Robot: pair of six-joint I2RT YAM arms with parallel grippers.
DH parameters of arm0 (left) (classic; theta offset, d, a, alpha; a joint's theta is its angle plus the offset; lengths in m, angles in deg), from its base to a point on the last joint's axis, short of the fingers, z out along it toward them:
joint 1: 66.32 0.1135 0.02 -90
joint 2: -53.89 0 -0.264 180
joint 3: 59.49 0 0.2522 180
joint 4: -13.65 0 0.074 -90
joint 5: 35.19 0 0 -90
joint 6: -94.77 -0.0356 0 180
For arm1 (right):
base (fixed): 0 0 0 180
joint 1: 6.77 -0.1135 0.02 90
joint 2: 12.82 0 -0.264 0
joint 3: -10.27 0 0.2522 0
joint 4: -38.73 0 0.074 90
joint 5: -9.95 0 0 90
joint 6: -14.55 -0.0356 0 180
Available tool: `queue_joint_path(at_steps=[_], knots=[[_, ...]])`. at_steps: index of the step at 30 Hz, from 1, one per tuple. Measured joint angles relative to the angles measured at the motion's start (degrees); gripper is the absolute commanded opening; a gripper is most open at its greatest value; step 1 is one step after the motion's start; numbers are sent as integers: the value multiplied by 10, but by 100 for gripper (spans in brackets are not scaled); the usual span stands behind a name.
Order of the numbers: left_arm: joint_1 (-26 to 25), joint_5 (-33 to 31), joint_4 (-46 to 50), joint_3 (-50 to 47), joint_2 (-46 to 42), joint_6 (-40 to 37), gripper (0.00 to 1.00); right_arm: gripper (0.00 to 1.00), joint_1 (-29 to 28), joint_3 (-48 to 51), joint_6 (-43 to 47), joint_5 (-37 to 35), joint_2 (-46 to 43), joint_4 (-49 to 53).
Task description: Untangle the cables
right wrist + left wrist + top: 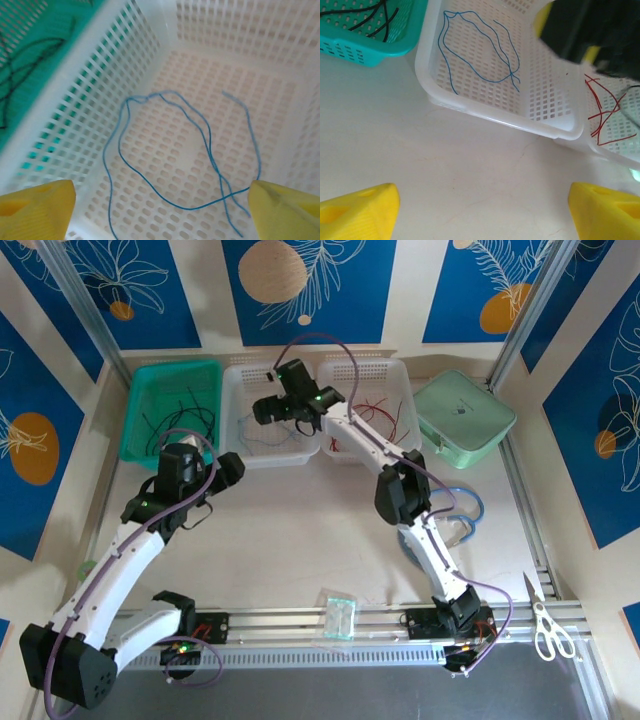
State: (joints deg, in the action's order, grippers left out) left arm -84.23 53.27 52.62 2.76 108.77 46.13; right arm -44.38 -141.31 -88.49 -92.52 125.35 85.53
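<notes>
On the cream worktop (290,540), three perforated plastic baskets stand side by side along the far edge. The thin black cables (385,23) lie in the teal green basket (165,458) on the left. The thin blue cables (200,207) lie in loose loops on the floor of the middle white basket (520,122). The thin red cables (604,114) lie in the right white basket (375,362). Each colour is in its own basket, apart from the others.

The right gripper (162,210) hangs over the middle white basket. Its yellow fingers (35,207) are spread wide with nothing between them, and the blue cables lie on the mesh below. The left gripper (485,210) hangs over bare worktop just in front of the middle white basket, also spread wide and holding nothing.

A mint green lidded case (465,418) sits just right of the baskets. A light-blue stethoscope tube (470,502) curls beside the right arm. White-handled scissors (545,625) lie at the near right corner.
</notes>
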Motion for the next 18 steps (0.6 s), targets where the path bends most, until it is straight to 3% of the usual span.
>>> queue_joint_path(at_steps=[1, 10, 18], knots=[[0, -1, 1, 0, -3, -5, 99, 99, 2, 19, 9, 0, -31, -7], [0, -55, -14, -16, -75, -52, 99, 99, 27, 380, 80, -2, -409, -138], [0, -92, -89, -55, -84, -146, 99, 99, 158, 773, 77, -32, -685, -254]])
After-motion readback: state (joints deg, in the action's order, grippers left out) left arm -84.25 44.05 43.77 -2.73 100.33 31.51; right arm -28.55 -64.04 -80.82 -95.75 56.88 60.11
